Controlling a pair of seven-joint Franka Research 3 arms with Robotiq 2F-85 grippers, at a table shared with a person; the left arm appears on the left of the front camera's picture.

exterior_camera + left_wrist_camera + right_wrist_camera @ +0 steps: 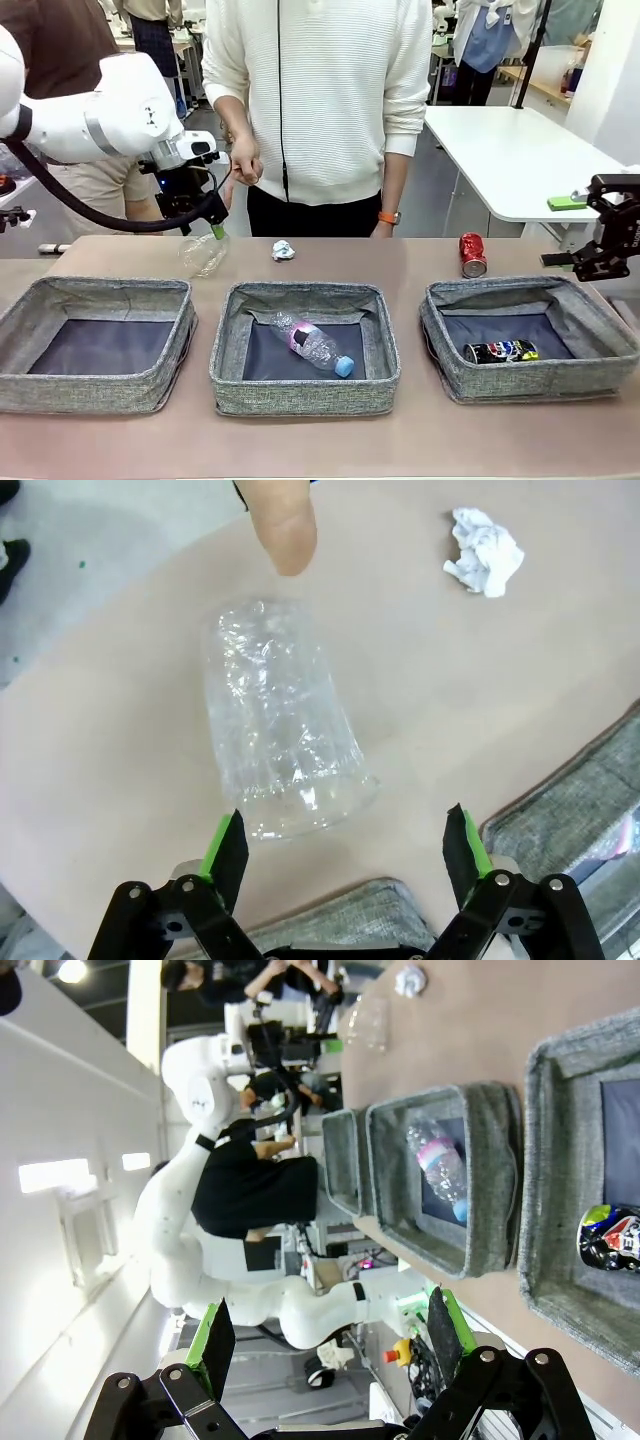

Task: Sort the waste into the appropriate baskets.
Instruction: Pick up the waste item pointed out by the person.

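the left basket (90, 385) sits at the near left of the bench (320, 440) with nothing showing in it. above and behind it my left gripper (214, 230) hangs over the far strip of the bench, fingers spread wide and holding nothing. in the left wrist view the gripper (345, 840) straddles the near end of the crushed clear bottle (280, 730), which lies on its side on the bench (203, 254) just behind the left basket. a person's fingertip (285, 520) shows by the bottle's far end; i cannot tell if it touches. that is my first worry: closing in with a hand so near. second, the bottle is thin and slick, so i judge it may squirt out or roll away if the fingers pinch off-centre. the basket wall is also near the fingers and could snag them. next along, the crumpled paper ball (284, 250) lies loose on the bench behind the middle basket (300, 395), which holds the pink-labelled bottle (312, 345). the red can (473, 254) lies behind the right basket (530, 380), where the dark can (500, 351) lies. at the far right my right gripper (556, 232) waits off the bench edge, fingers apart and empty; a careless sweep from there could knock the red can.
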